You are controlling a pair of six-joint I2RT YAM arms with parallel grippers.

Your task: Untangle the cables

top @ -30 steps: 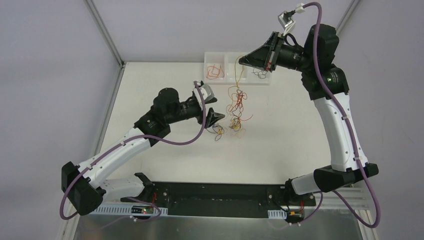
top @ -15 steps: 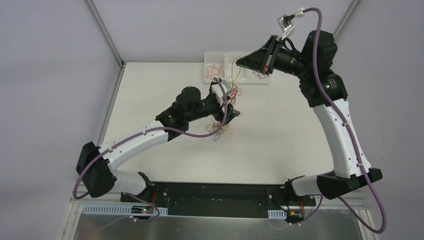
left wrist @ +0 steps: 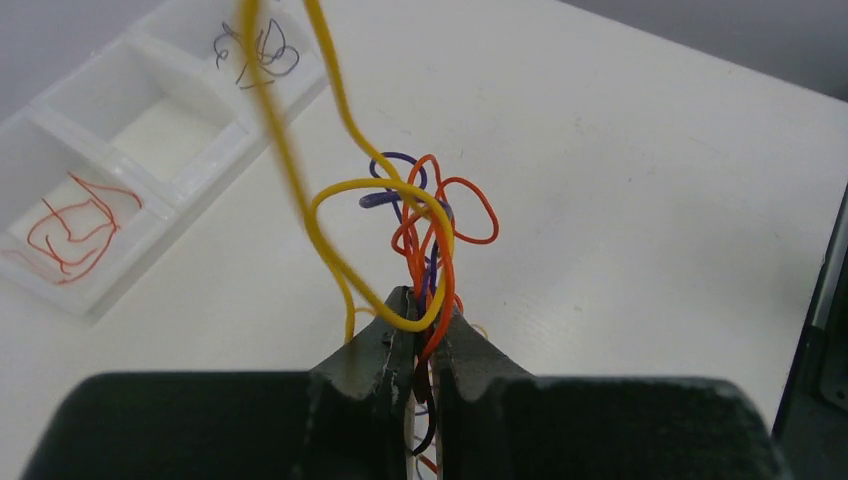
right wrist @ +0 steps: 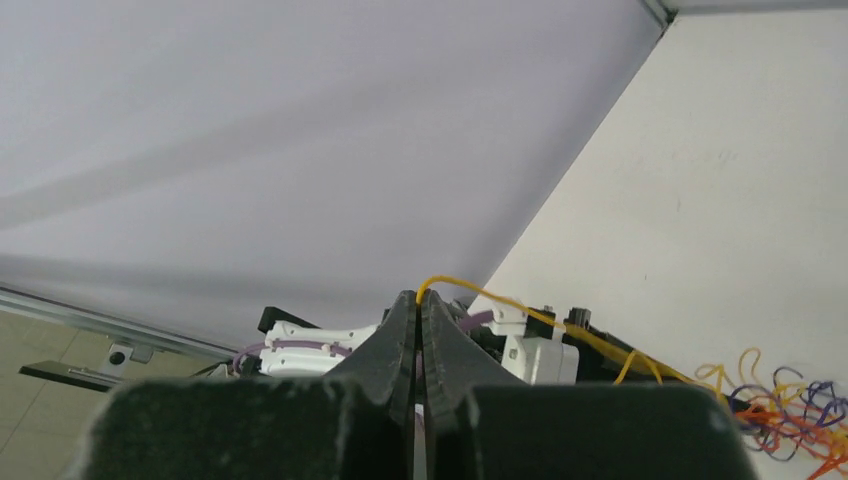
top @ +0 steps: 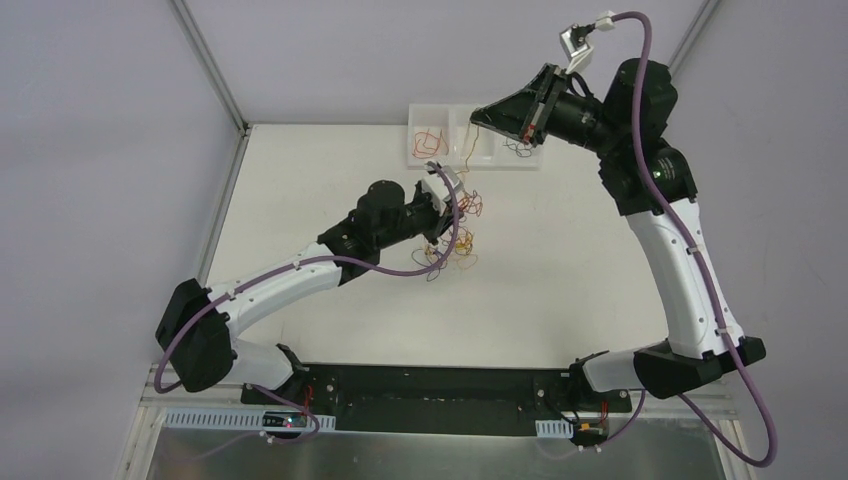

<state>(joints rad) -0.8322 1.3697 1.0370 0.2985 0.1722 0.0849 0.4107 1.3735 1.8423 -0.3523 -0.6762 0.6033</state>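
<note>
Two pinches: left gripper point(left wrist: 420, 315) clamps the tangle point(left wrist: 432, 225) mid-table toward the far edge, anchoring it; right gripper point(right wrist: 417, 300) nips the yellow cable point(left wrist: 268, 100), lifted over the tray point(left wrist: 180, 225), likely to draw it free.

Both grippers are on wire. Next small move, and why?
Probably raise the right gripper slightly, up and away, while the left gripper holds firm. The right is shut on the yellow cable, which runs down into the tangle clamped by the left and loops around its strands. A gentle pull may slide it out.
</note>
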